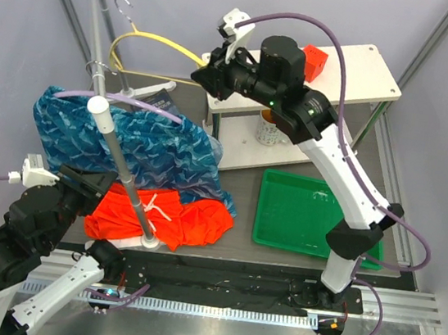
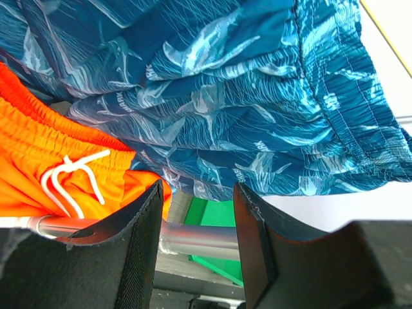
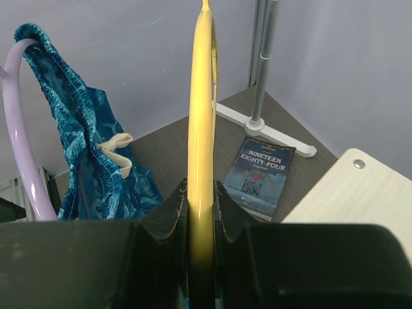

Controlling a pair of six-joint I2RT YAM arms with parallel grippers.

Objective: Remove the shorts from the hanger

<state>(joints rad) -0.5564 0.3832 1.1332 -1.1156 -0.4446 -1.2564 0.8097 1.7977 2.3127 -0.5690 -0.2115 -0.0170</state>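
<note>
Right wrist view: I read "NINETEEN EIGHTY-FOUR" in pale capitals on the dark cover of the book [image 3: 261, 177], which lies flat on the counter [image 3: 167, 148]. The smaller lines beneath the title are too fine to read. Left wrist view: a small word, seemingly "SHARK", recurs in the print of the blue shorts [image 2: 257, 96]. I can read no other text.

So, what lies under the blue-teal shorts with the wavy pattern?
The bright orange cloth shorts show below the blue-teal patterned shorts, whose lower edge overlaps them. How far the orange cloth reaches beneath is hidden, as is the dark tabletop there.
</note>
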